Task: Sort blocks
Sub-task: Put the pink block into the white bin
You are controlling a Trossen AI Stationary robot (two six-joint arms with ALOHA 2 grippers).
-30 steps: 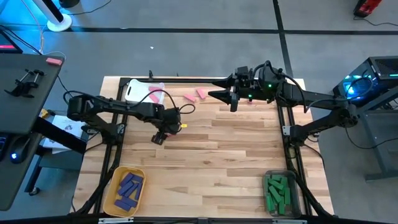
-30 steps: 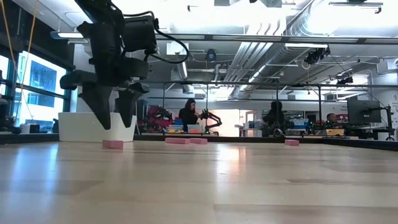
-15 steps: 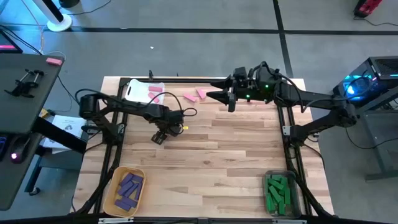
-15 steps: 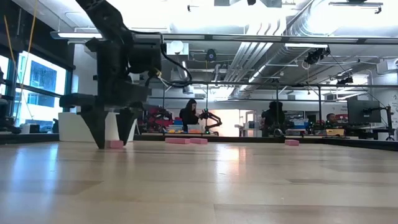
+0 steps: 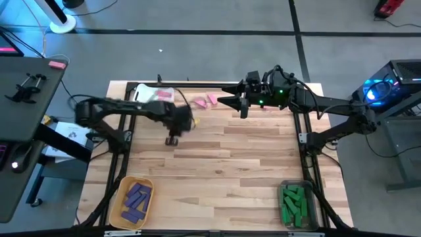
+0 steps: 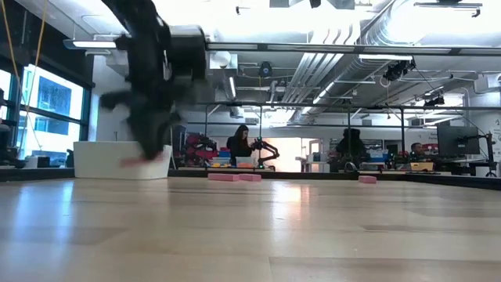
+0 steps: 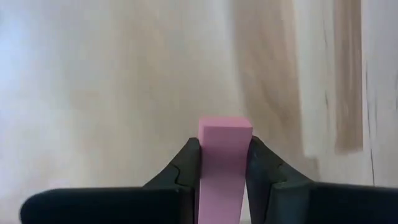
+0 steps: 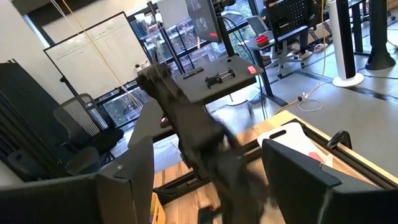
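Left gripper (image 7: 224,163) clamped on pink block (image 7: 224,152), held above table (image 5: 250,164) near white bin (image 5: 148,95). Grip to be kept firm; release only over bin. Right gripper (image 5: 242,105) spread open, empty, parked at back.

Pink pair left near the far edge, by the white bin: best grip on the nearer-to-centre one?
Take the pink block across its narrow width at mid-length, from straight above. It lies flat and angled, close to its neighbour, so align the fingers with its long sides. The open right gripper hovers closest; the left gripper already holds a pink block.
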